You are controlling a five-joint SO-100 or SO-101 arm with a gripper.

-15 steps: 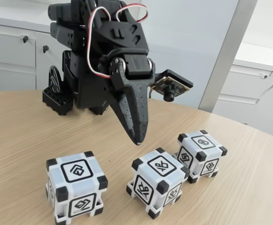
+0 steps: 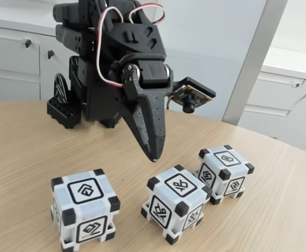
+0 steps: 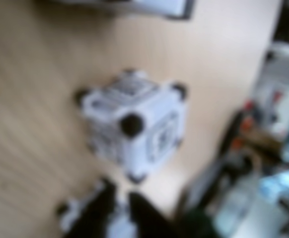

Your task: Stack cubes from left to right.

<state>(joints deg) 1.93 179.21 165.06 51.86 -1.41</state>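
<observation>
Three cubes sit in a row on the wooden surface (image 2: 27, 147) in the fixed view: the left cube (image 2: 84, 208) well apart, the middle cube (image 2: 176, 203) just beside the right cube (image 2: 225, 167), none stacked yet. My gripper (image 2: 154, 155) hangs above the surface behind the middle cube, its jaws together and empty. I judge the tight gap between middle and right cubes risky: coming down there could nudge a neighbour. White cabinets (image 2: 16, 63) stand behind the surface. In the wrist view, badly blurred, one cube (image 3: 134, 119) lies on the surface (image 3: 30, 124) ahead of the dark fingertips (image 3: 101, 208), another partly under them; that blur could spoil my aim.
</observation>
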